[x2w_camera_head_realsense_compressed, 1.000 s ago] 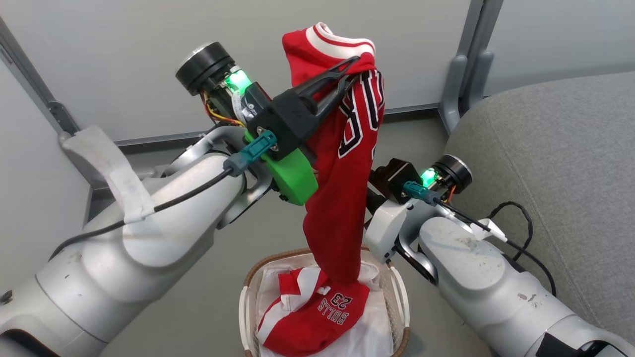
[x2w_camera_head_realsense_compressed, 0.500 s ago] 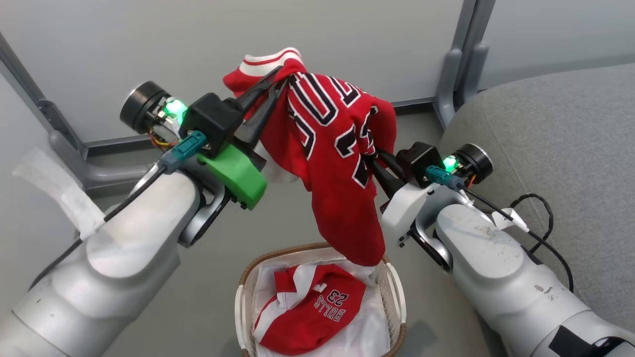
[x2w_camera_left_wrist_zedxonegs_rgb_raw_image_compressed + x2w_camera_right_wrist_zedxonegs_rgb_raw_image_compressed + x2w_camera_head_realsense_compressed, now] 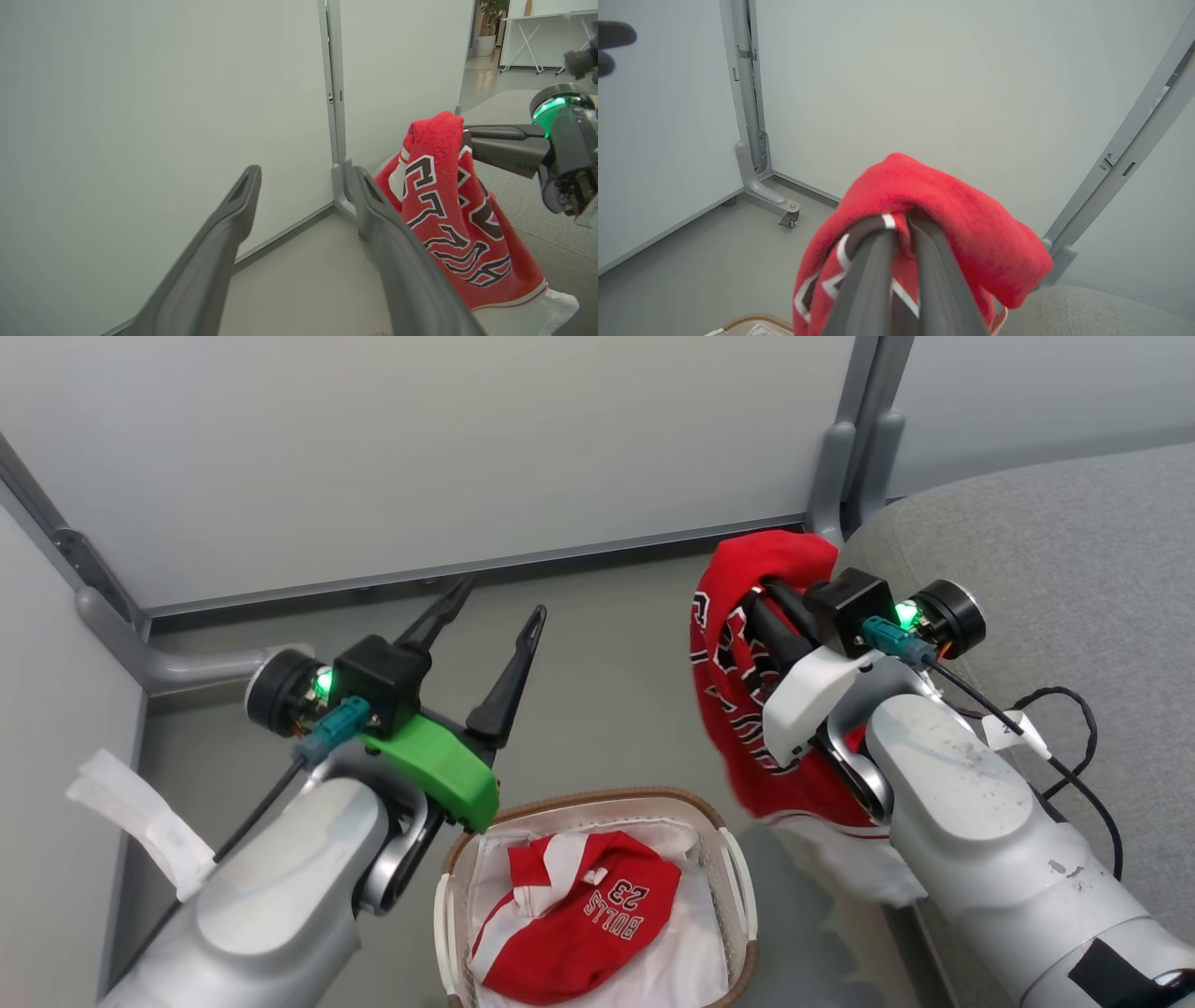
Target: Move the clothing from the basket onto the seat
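A strip of white tape [image 3: 131,812] hangs from the pale left forearm at the left of the head view. The left gripper [image 3: 499,602], mounted on a bright green bracket [image 3: 439,770], stands over grey floor with its two dark fingers spread wide and nothing between them. They point toward the pale partition panels [image 3: 420,457].

Low in the middle sits the white laundry basket [image 3: 597,795] with its brown woven rim. A red garment [image 3: 579,933] with white trim lies crumpled in it on the white cloth liner [image 3: 691,961]. Its white lettering, seen upside down, reads "BULLS 23".

To the right, a red jersey [image 3: 738,709] with bold black-and-white block lettering hangs in the air. It is clear of the basket and just beside the rounded edge of the seat. Its letters are folded and turned sideways and cannot be read in full. A white-trimmed hem droops below the right forearm.

The right gripper [image 3: 901,226] is closed narrowly on a bunched fold at the top of this jersey, as the right wrist view shows. Behind it rises a grey metal post [image 3: 831,476]. The grey woven seat [image 3: 1074,569] takes up the far right, with no clothing on it.
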### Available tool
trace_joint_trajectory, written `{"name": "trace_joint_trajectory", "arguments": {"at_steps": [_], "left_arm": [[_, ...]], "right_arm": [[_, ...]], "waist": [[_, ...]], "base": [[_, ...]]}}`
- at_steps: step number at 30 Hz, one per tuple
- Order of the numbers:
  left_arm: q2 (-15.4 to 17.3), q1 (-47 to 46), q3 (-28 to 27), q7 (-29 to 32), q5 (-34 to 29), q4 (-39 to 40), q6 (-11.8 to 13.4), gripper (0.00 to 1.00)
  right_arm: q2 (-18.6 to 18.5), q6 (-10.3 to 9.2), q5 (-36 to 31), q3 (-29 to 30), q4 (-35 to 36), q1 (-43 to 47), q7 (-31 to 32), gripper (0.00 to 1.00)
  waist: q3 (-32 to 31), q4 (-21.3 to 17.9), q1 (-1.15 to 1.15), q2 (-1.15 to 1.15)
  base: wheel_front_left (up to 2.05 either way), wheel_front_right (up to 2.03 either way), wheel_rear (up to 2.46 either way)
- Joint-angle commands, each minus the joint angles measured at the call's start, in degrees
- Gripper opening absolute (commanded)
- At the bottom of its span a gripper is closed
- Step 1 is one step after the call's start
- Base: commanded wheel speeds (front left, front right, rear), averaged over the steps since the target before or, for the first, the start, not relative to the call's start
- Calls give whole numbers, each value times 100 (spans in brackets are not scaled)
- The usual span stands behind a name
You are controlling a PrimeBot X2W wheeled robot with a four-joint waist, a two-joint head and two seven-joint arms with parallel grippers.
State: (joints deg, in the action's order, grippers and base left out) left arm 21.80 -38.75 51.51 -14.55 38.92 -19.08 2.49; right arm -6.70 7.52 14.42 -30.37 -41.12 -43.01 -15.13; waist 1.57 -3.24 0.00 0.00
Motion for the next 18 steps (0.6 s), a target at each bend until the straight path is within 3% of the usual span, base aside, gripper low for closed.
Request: {"name": "trace_joint_trajectory", "arguments": {"at_steps": [1, 9, 18], "left_arm": [[-54, 192, -47, -30, 5, -31, 38, 100], [-294, 928, -333, -64, -304, 38, 113, 100], [-611, 1556, -726, -61, -733, -36, -104, 100]], "right_arm": [[-54, -6, -59, 47, 51, 69, -4, 0], [-164, -7, -197, 262, 157, 224, -4, 0], [-205, -7, -253, 441, 248, 412, -4, 0]], "waist": [[2, -13, 0, 0], [8, -110, 0, 0], [1, -240, 0, 0]], "base": [[0, 0, 0], [0, 0, 0], [0, 0, 0]]}}
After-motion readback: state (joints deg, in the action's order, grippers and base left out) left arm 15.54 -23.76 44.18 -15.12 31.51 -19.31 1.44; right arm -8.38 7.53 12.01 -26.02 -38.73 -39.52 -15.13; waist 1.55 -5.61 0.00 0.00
